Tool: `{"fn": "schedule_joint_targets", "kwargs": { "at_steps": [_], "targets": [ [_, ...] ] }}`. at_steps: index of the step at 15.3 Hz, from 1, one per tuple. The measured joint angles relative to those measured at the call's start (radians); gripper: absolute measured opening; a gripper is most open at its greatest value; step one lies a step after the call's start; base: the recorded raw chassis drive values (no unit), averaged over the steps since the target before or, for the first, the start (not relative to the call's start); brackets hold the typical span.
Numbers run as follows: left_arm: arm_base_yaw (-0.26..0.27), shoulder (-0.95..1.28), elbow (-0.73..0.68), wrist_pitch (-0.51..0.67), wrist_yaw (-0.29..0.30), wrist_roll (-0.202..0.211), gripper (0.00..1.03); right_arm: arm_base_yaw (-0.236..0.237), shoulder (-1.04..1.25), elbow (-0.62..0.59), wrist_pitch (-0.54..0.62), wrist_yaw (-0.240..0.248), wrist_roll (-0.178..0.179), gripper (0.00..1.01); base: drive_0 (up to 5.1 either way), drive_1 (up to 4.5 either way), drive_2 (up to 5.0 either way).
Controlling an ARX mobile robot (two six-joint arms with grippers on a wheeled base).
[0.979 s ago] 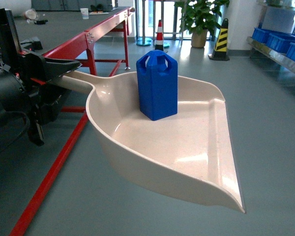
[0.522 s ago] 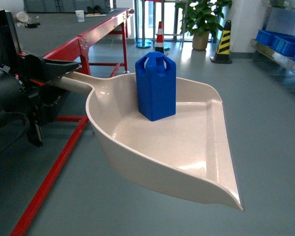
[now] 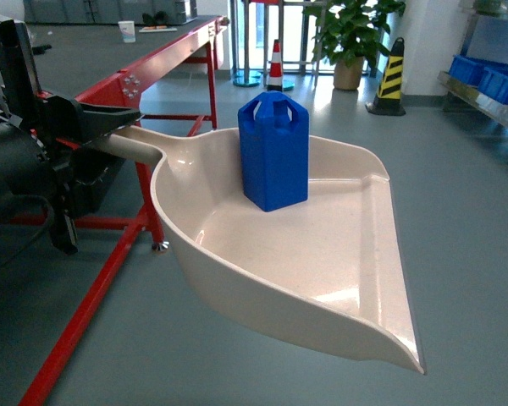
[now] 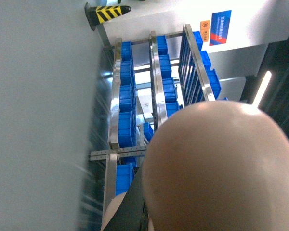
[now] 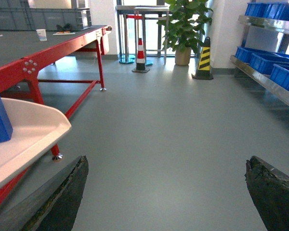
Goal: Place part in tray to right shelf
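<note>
The left gripper (image 3: 110,118) is clamped on the handle of the cream tray (image 3: 339,271), holding it level above the grey floor (image 3: 466,211) beside a red-framed table (image 3: 127,85). The blue part (image 3: 273,150) stands upright in the tray's back half, near the rear wall. The right gripper (image 5: 166,192) hangs spread wide with its 2 fingers (image 5: 62,192) holding nothing, and the right shelf (image 5: 269,79) carries blue crates (image 5: 257,57) far ahead

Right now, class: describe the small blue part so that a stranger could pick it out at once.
Find the big cream tray held by its handle in the left gripper above the grey floor. Standing upright near its back wall is the part: a bright-blue block shaped like a mini jerrycan with handle holes on top, unlike the open blue crates on the shelf.
</note>
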Motion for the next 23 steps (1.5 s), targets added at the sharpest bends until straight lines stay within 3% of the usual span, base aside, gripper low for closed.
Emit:
{"fn": "schedule_joint_targets", "kwargs": {
  "at_steps": [23],
  "targets": [
    [0.0,0.0,0.0,0.008,-0.004,0.0,0.16,0.0,0.0,0.0,-0.001,0.0,0.0,0.98,0.1,4.42,-4.2]
  ]
}}
